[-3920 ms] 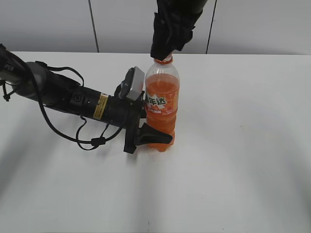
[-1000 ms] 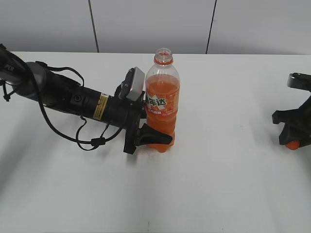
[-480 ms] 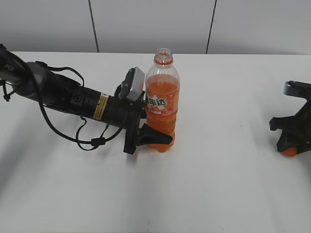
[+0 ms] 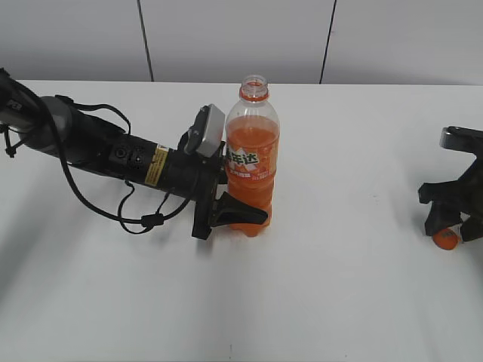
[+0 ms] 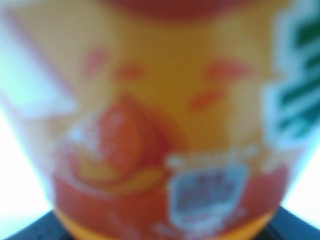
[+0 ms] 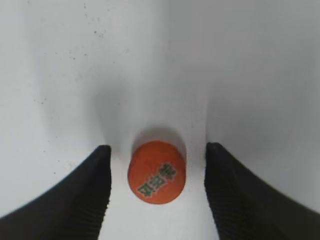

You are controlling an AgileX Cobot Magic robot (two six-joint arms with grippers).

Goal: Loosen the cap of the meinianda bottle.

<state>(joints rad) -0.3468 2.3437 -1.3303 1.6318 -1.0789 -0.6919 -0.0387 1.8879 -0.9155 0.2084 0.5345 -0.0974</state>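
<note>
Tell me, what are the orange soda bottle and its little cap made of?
The meinianda bottle looks like clear, glossy plastic: the orange drink shows through its wall. The cap, lying on the white table, seems matte orange plastic with printed characters on top.

White surface [image 4: 339,302], seen at a slant, its far edge meeting a pale panelled wall [image 4: 226,38]. The bottle [image 4: 251,162] stands upright on it near the middle, neck open, part-filled with orange drink. The cap [image 4: 446,238] lies on the surface well apart from the bottle, at the right edge, top face up; in the right wrist view it rests on bare surface with clear gaps to either side. A black cable [image 4: 128,215] loops onto the surface left of the bottle. Small dark specks mark the surface near the cap.
</note>
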